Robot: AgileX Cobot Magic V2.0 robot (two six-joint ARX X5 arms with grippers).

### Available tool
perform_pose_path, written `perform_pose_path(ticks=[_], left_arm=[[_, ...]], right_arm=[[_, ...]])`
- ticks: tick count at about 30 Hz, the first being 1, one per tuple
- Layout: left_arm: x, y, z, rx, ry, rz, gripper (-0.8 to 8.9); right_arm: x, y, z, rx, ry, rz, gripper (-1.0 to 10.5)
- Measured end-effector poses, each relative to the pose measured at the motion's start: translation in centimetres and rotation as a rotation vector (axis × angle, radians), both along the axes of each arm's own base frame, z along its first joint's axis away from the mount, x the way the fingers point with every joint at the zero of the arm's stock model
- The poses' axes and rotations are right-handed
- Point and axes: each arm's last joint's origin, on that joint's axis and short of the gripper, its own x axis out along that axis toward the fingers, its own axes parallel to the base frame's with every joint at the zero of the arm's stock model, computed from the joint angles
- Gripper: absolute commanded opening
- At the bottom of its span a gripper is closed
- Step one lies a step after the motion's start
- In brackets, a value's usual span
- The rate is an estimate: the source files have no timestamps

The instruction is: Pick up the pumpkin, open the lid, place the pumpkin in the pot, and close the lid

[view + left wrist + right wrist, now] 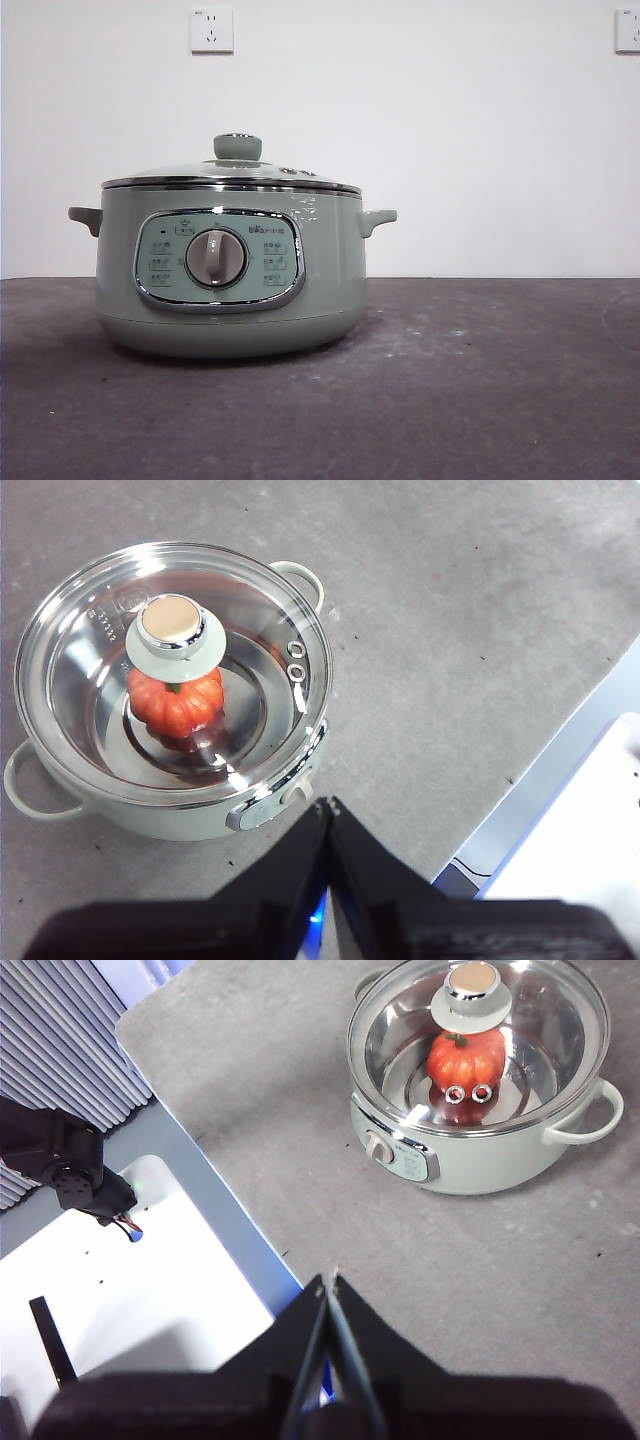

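The pot (230, 280) stands on the grey counter (480, 380), front dial facing the front view. The lid (175, 670) sits closed on the pot's rim. The pumpkin (175, 702) rests inside the pot, beneath the lid's knob. Left end effector (329, 805) and right end effector (329, 1278), both clenched and empty, are apart from the pot.

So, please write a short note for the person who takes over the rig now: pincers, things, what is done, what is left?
Left pincer: shut, empty, raised over the table short of the pot.
Right pincer: shut, empty, also away from the pot.
Pumpkin: inside the pot, seen through the glass lid.
Lid: seated on the pot's rim.
Done: pumpkin in, lid closed.
Left: nothing seems to remain.
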Motion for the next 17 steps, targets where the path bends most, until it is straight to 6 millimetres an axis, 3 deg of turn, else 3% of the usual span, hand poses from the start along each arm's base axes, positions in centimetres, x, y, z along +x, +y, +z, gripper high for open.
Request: perform_pose_path(ticks=[6, 12, 15, 17], left_arm=[[0.1, 0.6, 0.4, -0.005, -0.063, 0.024, -0.04], [-1.8, 3.3, 2.0, -0.15, -0.403, 0.079, -0.04], [-3.0, 4.5, 0.8, -0.199, -0.574, 0.112, -0.04], [-3.6, 5.3, -1.0, -0.206, -0.673, 0.166, -0.04]], right_arm=[[-0.8, -0.7, 0.3, 0.019, -0.022, 0.0, 0.0], [-1.4, -1.2, 0.5, 0.033, -0.039, 0.0, 0.0], [-1.9, -1.6, 0.7, 0.045, -0.052, 0.0, 0.0], [-2.3, -2.0, 0.8, 0.054, -0.062, 0.0, 0.0]])
